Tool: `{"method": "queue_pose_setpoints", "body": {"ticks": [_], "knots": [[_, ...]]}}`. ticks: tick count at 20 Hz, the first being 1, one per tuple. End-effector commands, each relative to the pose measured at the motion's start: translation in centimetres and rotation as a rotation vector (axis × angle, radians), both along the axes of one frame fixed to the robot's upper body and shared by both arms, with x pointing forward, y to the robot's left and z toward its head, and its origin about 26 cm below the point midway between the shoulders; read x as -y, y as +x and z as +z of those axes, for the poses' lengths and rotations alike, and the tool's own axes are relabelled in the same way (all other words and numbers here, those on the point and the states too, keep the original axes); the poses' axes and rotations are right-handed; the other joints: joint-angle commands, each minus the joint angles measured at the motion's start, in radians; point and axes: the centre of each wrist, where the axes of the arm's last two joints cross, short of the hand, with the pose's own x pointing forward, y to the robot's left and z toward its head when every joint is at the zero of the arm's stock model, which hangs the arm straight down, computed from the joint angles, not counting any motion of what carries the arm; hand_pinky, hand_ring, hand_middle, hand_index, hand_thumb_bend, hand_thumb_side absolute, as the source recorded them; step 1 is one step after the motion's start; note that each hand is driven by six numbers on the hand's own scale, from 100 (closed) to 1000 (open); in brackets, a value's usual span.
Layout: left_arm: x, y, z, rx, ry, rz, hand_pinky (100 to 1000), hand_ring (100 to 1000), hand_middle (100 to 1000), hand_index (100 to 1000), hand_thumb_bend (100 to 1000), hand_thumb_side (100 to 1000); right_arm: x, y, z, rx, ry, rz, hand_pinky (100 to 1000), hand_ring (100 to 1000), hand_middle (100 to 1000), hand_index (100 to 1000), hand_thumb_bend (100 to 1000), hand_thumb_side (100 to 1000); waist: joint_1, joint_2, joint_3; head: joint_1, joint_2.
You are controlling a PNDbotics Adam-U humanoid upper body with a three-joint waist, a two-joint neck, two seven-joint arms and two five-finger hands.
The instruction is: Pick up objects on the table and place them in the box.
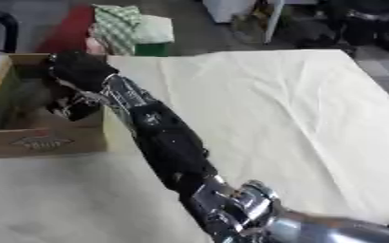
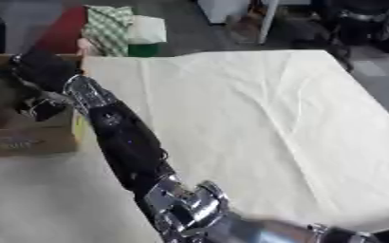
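Fingers: curled downward, dark, hanging inside the box opening; blurred, so can't tell whether they pinch anything or are just bunched together. They belong to the right hand (image 1: 80, 78), black, at the end of the right arm (image 1: 169, 142), which enters from the lower right corner and stretches diagonally across to the upper left. Arm is black with silver joints, big silver joint low in the view.

Open brown cardboard box (image 1: 44, 137) sits at the left edge of the table, printed oval logo on its front wall. Hand is over and partly inside the box, near its right wall. Box interior dark; contents not readable. A small pale patch shows just beside the fingers, can't say what it is.

Table covered with a pale yellow cloth (image 1: 264, 104), lightly creased, running from the box to the right edge.

Loose task objects: can't make any out on the cloth; whether the hand holds one can't be told.

Left hand doesn't show in either view.

Beyond the far table edge: green-and-white checked fabric (image 1: 119, 23) beside a red item (image 1: 69, 28) on the floor.
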Motion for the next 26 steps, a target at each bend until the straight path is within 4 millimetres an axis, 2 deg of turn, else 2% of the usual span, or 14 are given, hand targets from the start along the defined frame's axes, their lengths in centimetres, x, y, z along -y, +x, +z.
{"method": "queue_pose_setpoints", "body": {"ticks": [1, 9, 12, 14, 18, 26], "knots": [[0.0, 0.1, 0.9, 0.028, 0.003, -0.009, 647, 659, 578, 560, 100, 858, -0.3, 0.0, 0.7, 0.013, -0.034, 0.013, 769, 662, 511, 757, 100, 311, 0.01, -0.018, -0.001, -0.003, -0.011], [0.0, 0.1, 0.9, 0.028, 0.004, -0.006, 647, 661, 577, 560, 100, 858, -0.4, 0.1, 0.4, -0.095, -0.226, 0.022, 822, 769, 657, 824, 100, 425, 0.01, -0.018, -0.003, -0.002, -0.01], [-0.1, 0.1, 0.9, 0.028, 0.004, -0.005, 647, 661, 577, 560, 100, 858, -0.5, 0.1, 0.6, -0.128, -0.295, 0.033, 865, 830, 783, 883, 176, 484, 0.01, -0.018, -0.004, -0.002, -0.009], [-0.1, 0.1, 0.9, 0.028, 0.004, -0.005, 647, 661, 577, 559, 100, 858, -0.5, 0.1, 0.7, -0.148, -0.339, 0.041, 883, 854, 829, 910, 210, 506, 0.011, -0.018, -0.004, -0.001, -0.009], [-0.1, 0.1, 0.9, 0.028, 0.004, -0.004, 646, 662, 577, 559, 100, 858, -0.5, 0.0, 1.1, -0.175, -0.385, 0.053, 899, 877, 879, 941, 251, 532, 0.011, -0.018, -0.006, -0.001, -0.01], [-0.1, 0.1, 0.8, 0.027, 0.006, -0.001, 646, 663, 576, 559, 100, 858, 0.6, 0.4, 2.1, -0.17, -0.326, 0.079, 907, 897, 947, 972, 246, 727, 0.011, -0.018, -0.007, -0.001, -0.01]]}}
